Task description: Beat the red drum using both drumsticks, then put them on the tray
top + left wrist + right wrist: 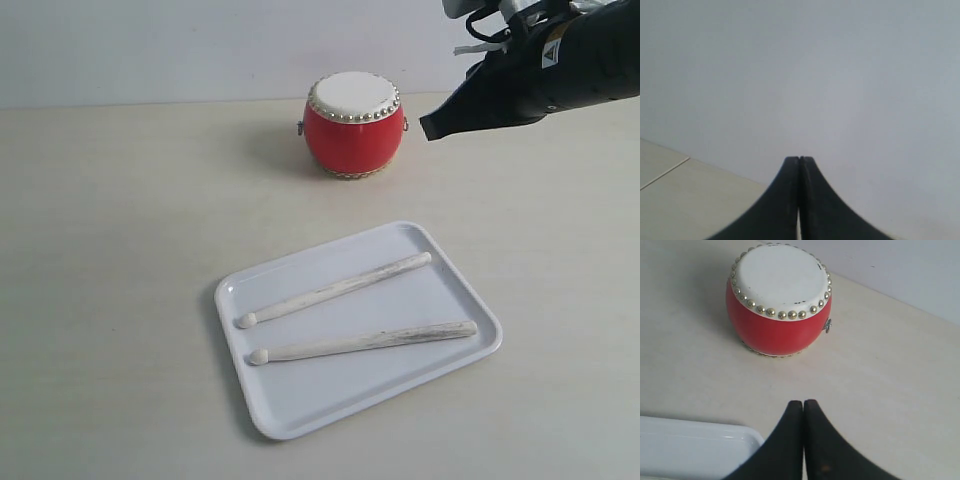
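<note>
— White plastic lies nearest us: one flat tray with a low rim and rounded corners, set on the pale table.
— What is in it?
— Two pale wooden sticks. The nearer drumstick and the farther drumstick lie flat inside the rim, side by side without touching. Their small rounded tips point left, and their thicker ends spread wider apart toward the right.
— And beyond the tray?
— One red drum, standing upright on the table, well apart from the tray. Its cream skin faces up, ringed with gold studs.
— Where are the arms?
— There are two grippers, and only one shows from where I stand. The right gripper hangs in the air just right of the drum, touching nothing. Its black jaws are pressed together with nothing between them. The left gripper appears only in its own wrist camera. Its jaws are closed tight and empty, and they face a plain grey wall with a strip of table below.
</note>
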